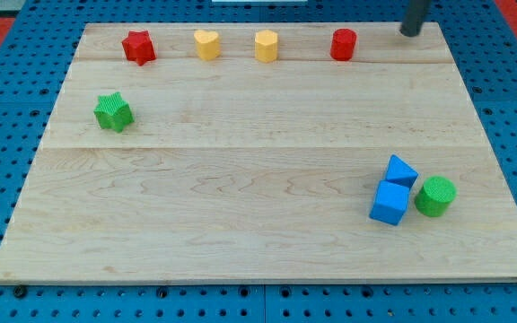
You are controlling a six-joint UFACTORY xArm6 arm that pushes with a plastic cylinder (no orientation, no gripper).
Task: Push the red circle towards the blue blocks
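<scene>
The red circle [344,44] stands near the view's top edge of the wooden board, right of centre. Two blue blocks sit at the lower right: a blue triangle-like block [400,170] touching a blue cube [389,203] just below it. My tip [409,31] is at the view's top right, to the right of the red circle and slightly above it, apart from it by a clear gap. The rod runs out of the view's top.
A red star [138,48], a yellow heart [206,44] and a yellow hexagon-like block [267,45] line the top edge. A green star [113,112] sits at the left. A green circle [435,196] stands just right of the blue cube, with a small gap between them.
</scene>
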